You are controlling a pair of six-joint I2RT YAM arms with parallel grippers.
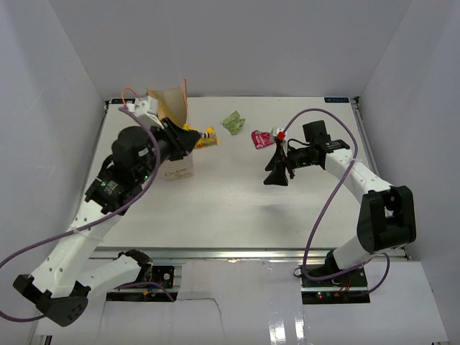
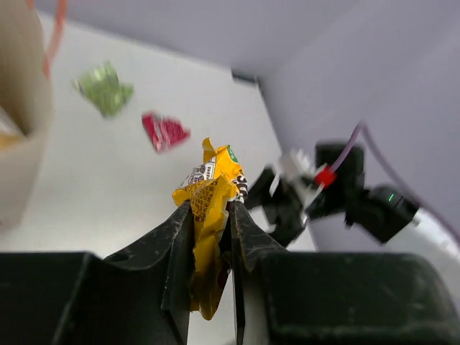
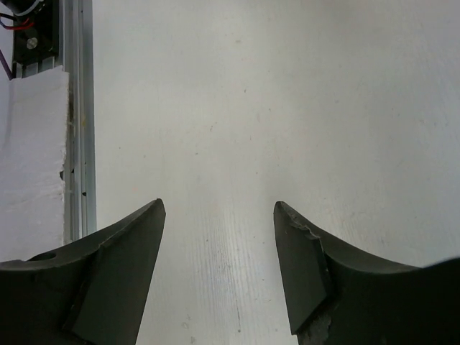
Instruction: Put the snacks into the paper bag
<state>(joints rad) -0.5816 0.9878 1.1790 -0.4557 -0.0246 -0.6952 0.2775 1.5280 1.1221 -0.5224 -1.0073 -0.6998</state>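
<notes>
- Top view: your left gripper (image 1: 195, 139) is pinching the yellow M&M's packet (image 1: 206, 138). The packet sticks out past the fingertips, just right of the paper bag (image 1: 180, 171).
- The paper bag stands at the back left of the table (image 1: 237, 208), with handwriting low on its side. One orange cord handle (image 1: 129, 94) shows at the top. Your left arm crosses in front of the bag.
- The green packet (image 1: 232, 122) lies flat at the back centre. The pink-red packet (image 1: 260, 138) lies right of it, and the two are apart.
- Your right gripper (image 1: 276, 178) points down at the table, near the pink-red packet but not touching it.
- Left wrist view: both fingers of the left gripper (image 2: 210, 208) are pressed onto the yellow M&M's packet (image 2: 212, 190), which is crumpled and upright between them.
- The paper bag (image 2: 18, 136) is blurred at the left edge, with the orange cord handle (image 2: 57, 29) above it.
- The green packet (image 2: 106, 88) and pink-red packet (image 2: 164, 131) lie on the table beyond. The right arm (image 2: 309, 194) is at the right.
- Right wrist view: the right gripper (image 3: 219, 215) is spread wide with nothing between its fingers and only bare table (image 3: 251, 108) under it. A metal rail (image 3: 75, 108) runs along the left side.
</notes>
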